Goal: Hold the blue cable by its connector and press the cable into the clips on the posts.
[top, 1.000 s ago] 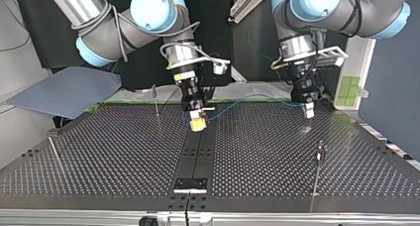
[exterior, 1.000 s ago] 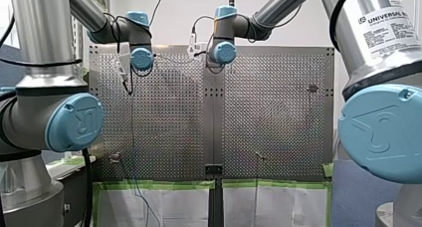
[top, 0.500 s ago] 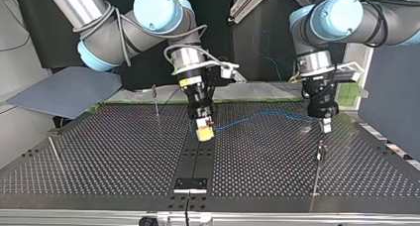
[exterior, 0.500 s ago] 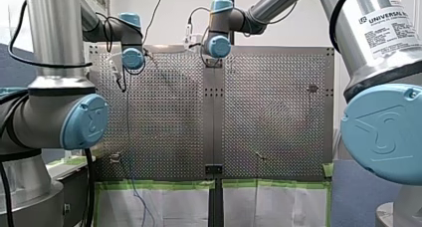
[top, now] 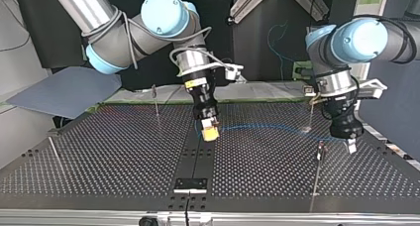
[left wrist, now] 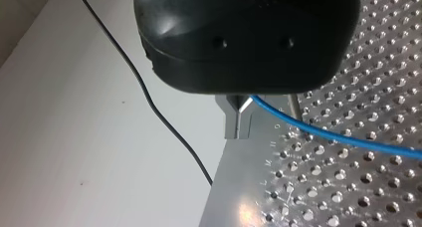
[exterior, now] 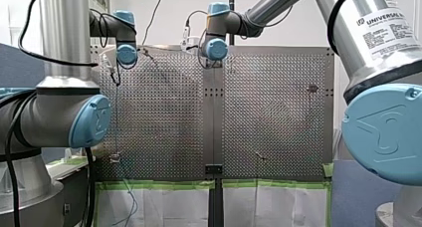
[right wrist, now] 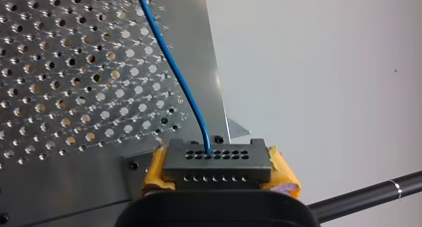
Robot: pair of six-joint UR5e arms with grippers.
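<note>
Front view: both arms are reaching over the table [exterior: 273,112]; cable unresolved.
Top view: blue cable [top: 262,127] is running crosswise from right gripper [top: 210,133] to left gripper [top: 351,145], which is nearer the edge post [top: 319,156].
Left wrist view: fingers [left wrist: 238,120] are pinching the cable.
Right wrist view: pads [right wrist: 283,172] are clamping the connector [right wrist: 216,162].

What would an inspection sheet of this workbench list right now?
Surface: perforated metal table.
Job's things: blue cable strung between both grippers; black connector at its end; thin posts standing upright.
Clutter: nothing seen.
Grippers: right gripper, yellow-padded fingers shut on the black connector; left gripper, metal fingers shut on the blue cable.
Cables: thin black cable beside the table, in the left wrist view.
Surroundings: grey board at the top view's left.
</note>
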